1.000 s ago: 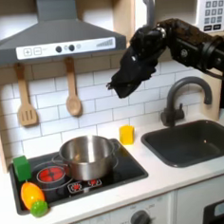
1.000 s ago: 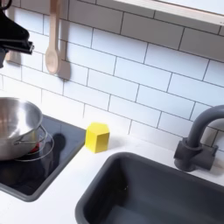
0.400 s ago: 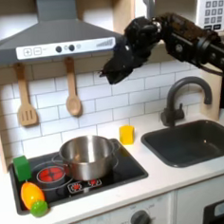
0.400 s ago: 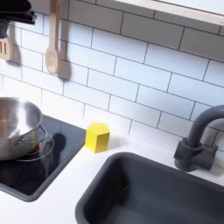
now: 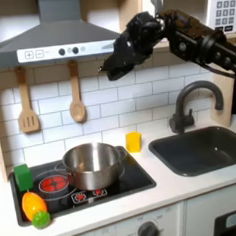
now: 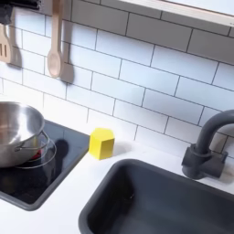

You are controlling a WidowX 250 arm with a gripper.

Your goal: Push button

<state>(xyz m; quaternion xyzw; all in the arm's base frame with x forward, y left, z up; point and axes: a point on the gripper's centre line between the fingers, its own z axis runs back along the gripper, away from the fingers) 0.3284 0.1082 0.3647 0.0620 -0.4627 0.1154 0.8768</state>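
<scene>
Toy kitchen, gripper (image 5: 113,67) beside hood buttons (image 5: 71,50) in first exterior view, jaw state unclear

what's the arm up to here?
The gripper is raised beside the range hood, close to the row of buttons on the hood's front, not visibly touching them. It holds nothing. Below, a steel pot sits on the stove, and a yellow block stands on the counter near the sink.
</scene>
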